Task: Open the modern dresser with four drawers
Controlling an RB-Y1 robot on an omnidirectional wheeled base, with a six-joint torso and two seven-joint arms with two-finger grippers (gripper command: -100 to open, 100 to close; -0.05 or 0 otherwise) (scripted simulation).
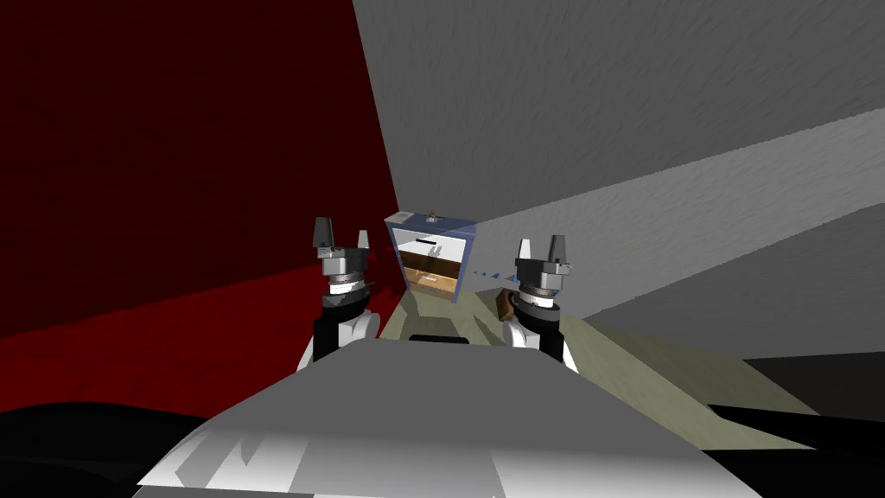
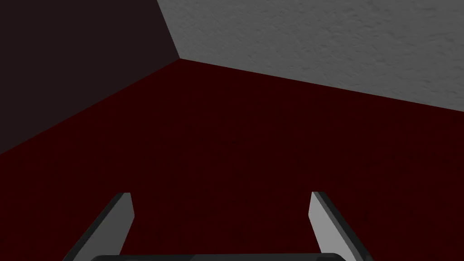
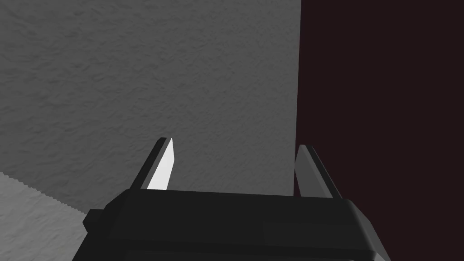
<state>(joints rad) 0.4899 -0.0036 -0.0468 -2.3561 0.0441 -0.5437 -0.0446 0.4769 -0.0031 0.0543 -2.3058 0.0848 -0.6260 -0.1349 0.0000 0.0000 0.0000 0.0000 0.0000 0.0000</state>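
Observation:
A small dresser (image 1: 432, 258) with a blue-grey frame stands some way ahead against the corner where the dark red wall meets the grey wall. Its front shows a white top drawer and brown drawers below, and the lower ones seem to jut out a little. Small items sit on its top. My left gripper (image 1: 340, 238) is raised in front of me, open and empty, left of the dresser. My right gripper (image 1: 542, 252) is raised to the dresser's right, open with nothing between its fingers. In the wrist views the left gripper (image 2: 222, 204) and right gripper (image 3: 233, 163) face walls.
A dark red wall (image 1: 173, 156) runs along the left and a grey wall (image 1: 648, 104) along the right. A pale olive floor strip (image 1: 639, 354) leads toward the dresser. A small brown object (image 1: 506, 304) lies on the floor by my right arm.

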